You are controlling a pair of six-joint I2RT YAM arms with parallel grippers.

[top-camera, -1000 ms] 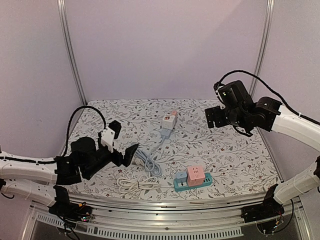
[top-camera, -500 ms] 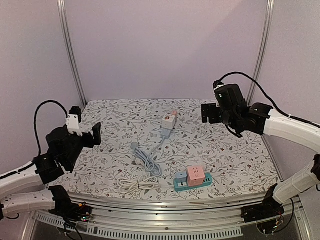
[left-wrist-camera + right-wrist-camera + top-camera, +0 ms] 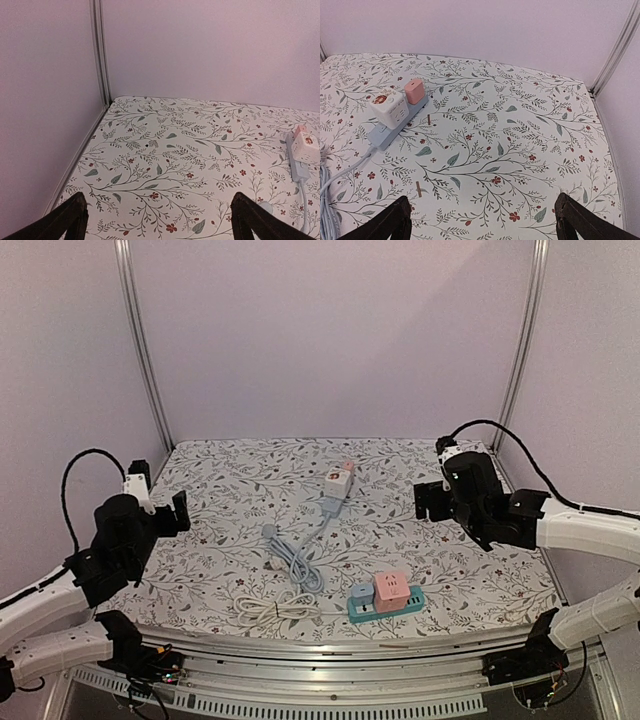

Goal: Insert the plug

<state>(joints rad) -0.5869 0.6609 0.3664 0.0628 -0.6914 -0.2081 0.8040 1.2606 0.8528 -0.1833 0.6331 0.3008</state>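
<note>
Left gripper and right gripper hover at opposite sides of the floral-print table, jaws spread wide, holding nothing, as I watch remotely; the grey plug on its bundled grey cord lies loose between them, near the teal plastic power strip

Table, top view:
- Far strip mid-back. Far cube sits on it, far plug just behind the cube on the same strip.
- Cable runs fwd-left from far strip to a coil at ctr.
- Cord bundle just in front of coil, nr front edge.
- Near strip right of bundle. Near cube on it, near plug on its left end.
- My L gripper over left edge, R gripper over right side, both well apart from strips.
</note>
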